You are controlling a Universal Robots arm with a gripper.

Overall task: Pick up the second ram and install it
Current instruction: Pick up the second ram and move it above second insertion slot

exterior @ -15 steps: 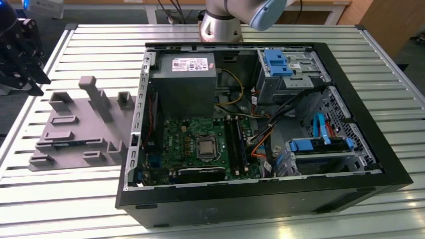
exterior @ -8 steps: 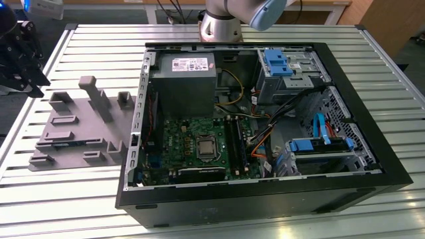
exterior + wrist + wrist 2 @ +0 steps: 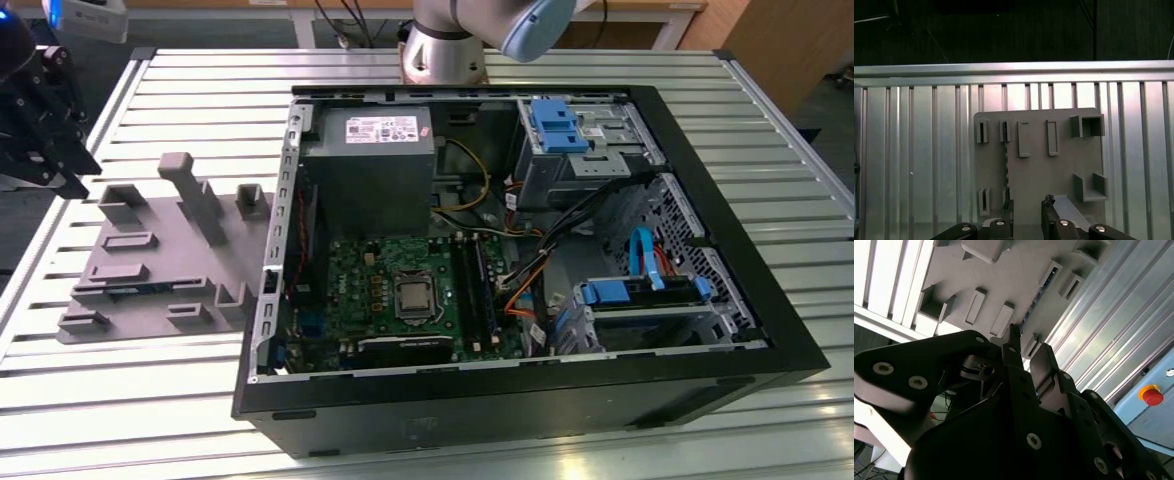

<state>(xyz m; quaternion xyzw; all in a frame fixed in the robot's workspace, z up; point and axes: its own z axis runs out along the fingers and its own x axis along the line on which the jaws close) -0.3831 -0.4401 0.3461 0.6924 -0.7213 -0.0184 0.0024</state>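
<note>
While open jaws hang above the second ram (image 3: 1005, 170) in the fixture (image 3: 1064, 160), a white label (image 3: 383, 128) tops the power supply (image 3: 367, 180).

A ribbed metal bench (image 3: 147, 400) catches bright glare along its slats. Beyond its far corner stands a wooden cabinet (image 3: 787, 40). Past one bench edge, the floor (image 3: 1004, 30) lies dark.

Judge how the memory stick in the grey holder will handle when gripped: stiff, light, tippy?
Probably stiff and light: the memory stick is a thin flat board standing on edge in the grey holder. Likely to tip if freed, since only end slots seem to keep it upright. Its narrow edge offers the open gripper little purchase.
</note>
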